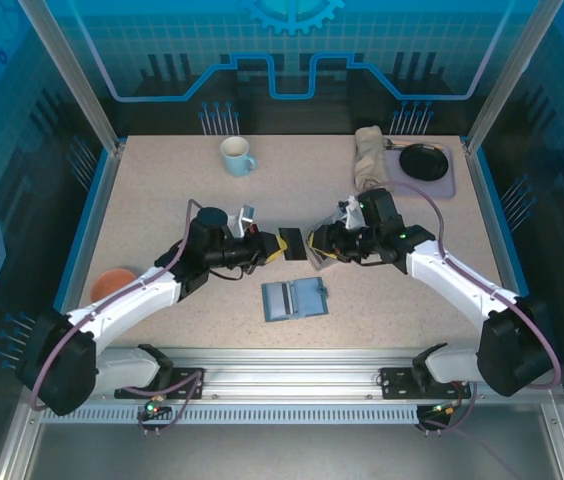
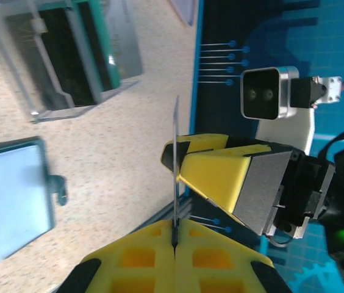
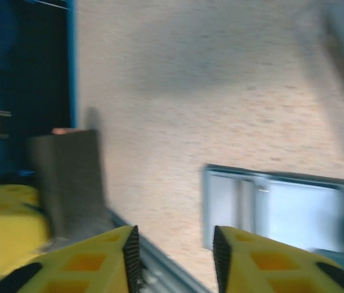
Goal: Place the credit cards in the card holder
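My left gripper is shut on a dark credit card, held above the table's middle. In the left wrist view the card stands edge-on out of the shut yellow fingers. My right gripper faces it from the right and is open with nothing between its fingers. The dark card is just left of its left finger. The blue-teal card holder lies open on the table, nearer than both grippers. A teal card stands in the rack.
The pale grey card rack stands beneath the right gripper. A pale mug is at the back. At the back right, a grey tray carries a black bowl, with a folded cloth beside it. An orange object lies far left.
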Robot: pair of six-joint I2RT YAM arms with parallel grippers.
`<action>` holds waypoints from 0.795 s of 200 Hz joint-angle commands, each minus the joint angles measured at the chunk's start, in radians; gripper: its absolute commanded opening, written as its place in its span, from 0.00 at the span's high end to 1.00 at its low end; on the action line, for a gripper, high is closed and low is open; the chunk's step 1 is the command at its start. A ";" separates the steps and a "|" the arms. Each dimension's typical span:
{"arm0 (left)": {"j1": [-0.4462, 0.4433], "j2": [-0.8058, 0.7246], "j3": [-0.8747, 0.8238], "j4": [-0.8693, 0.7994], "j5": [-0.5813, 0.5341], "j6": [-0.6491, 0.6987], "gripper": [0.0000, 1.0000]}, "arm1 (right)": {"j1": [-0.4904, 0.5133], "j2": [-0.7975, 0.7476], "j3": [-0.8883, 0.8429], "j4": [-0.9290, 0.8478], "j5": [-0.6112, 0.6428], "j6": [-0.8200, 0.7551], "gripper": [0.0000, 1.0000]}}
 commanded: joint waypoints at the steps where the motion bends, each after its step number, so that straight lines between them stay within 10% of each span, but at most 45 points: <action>1: -0.008 -0.035 -0.043 -0.151 -0.077 0.095 1.00 | 0.041 0.003 0.018 -0.240 0.213 -0.140 0.54; 74: -0.172 0.008 -0.192 -0.112 -0.257 0.104 1.00 | 0.204 0.121 -0.034 -0.224 0.369 -0.159 0.29; 159: -0.193 0.127 -0.207 0.065 -0.233 0.114 1.00 | 0.220 0.318 0.003 -0.177 0.349 -0.168 0.34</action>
